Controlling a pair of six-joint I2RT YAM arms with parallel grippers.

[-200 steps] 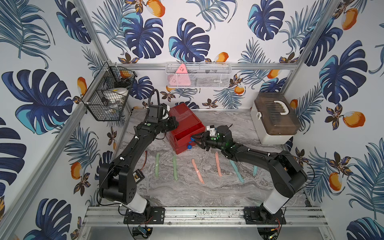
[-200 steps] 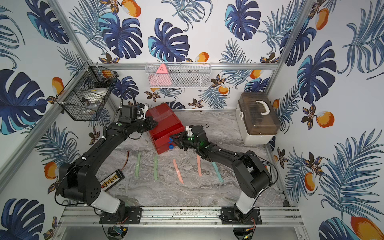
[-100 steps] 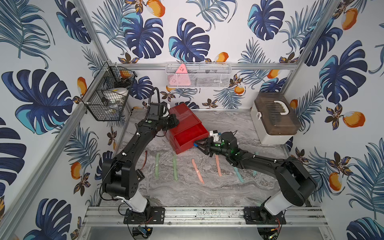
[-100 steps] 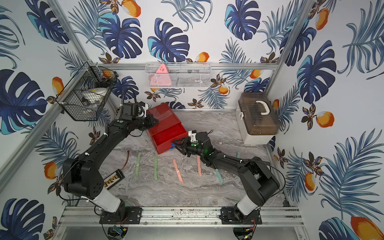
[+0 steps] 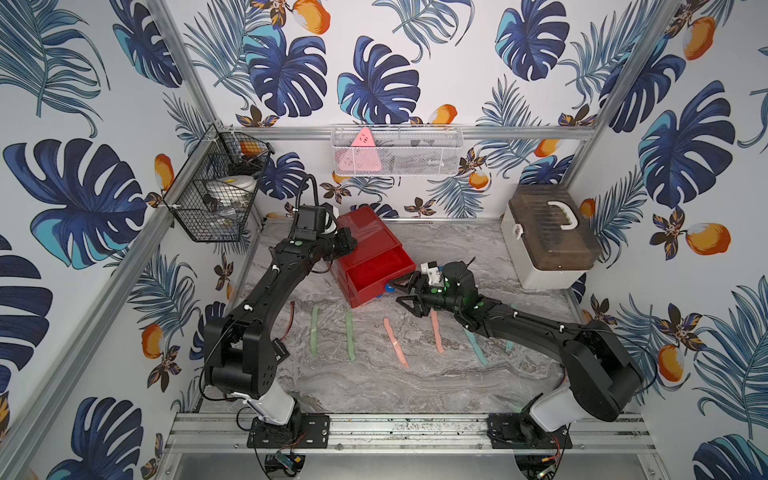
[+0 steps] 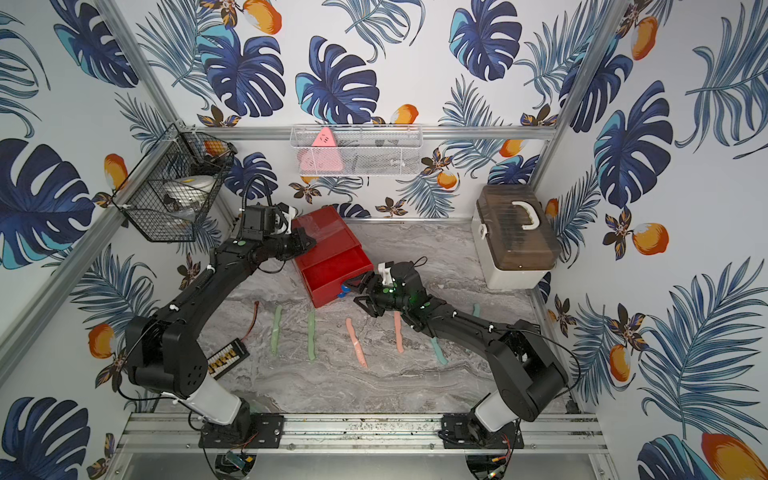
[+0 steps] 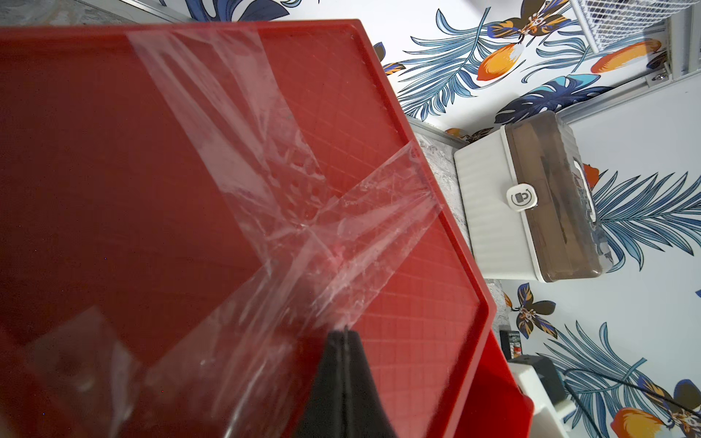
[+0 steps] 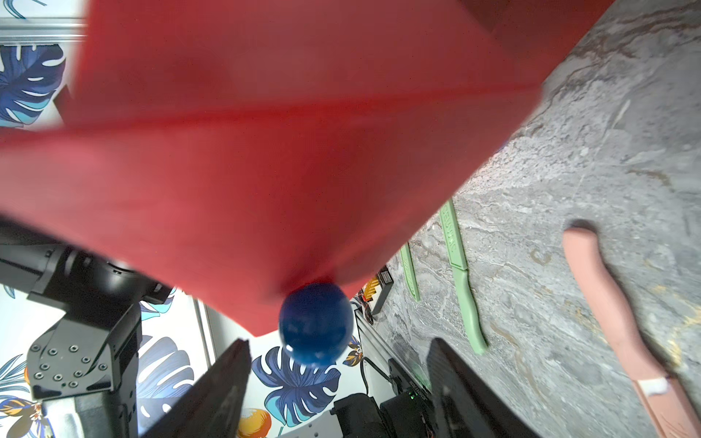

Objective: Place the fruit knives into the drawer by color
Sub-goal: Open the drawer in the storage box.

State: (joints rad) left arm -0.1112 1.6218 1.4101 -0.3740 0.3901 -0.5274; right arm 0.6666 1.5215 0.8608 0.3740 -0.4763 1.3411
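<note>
My left pincer [image 7: 344, 335], closed, rests on the chest's [image 5: 365, 232] top. The right pincer [image 5: 402, 289] stands open and empty just off the knob [image 8: 315, 324] of the pulled-out top drawer [image 5: 376, 272]. I'd back straight away, then take a pink knife [image 5: 395, 341] at mid-length. The knives lie in a row on the grey marbled bench [image 5: 415, 386]; leaf-print walls [image 5: 685, 249] crowd close.

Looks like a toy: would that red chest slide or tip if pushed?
Probably light and apt to slide: glossy plastic chest on a smooth table. The shut left fingers sit at its top, perhaps bracing it. Its pulled-out drawer may tip it forward.
</note>
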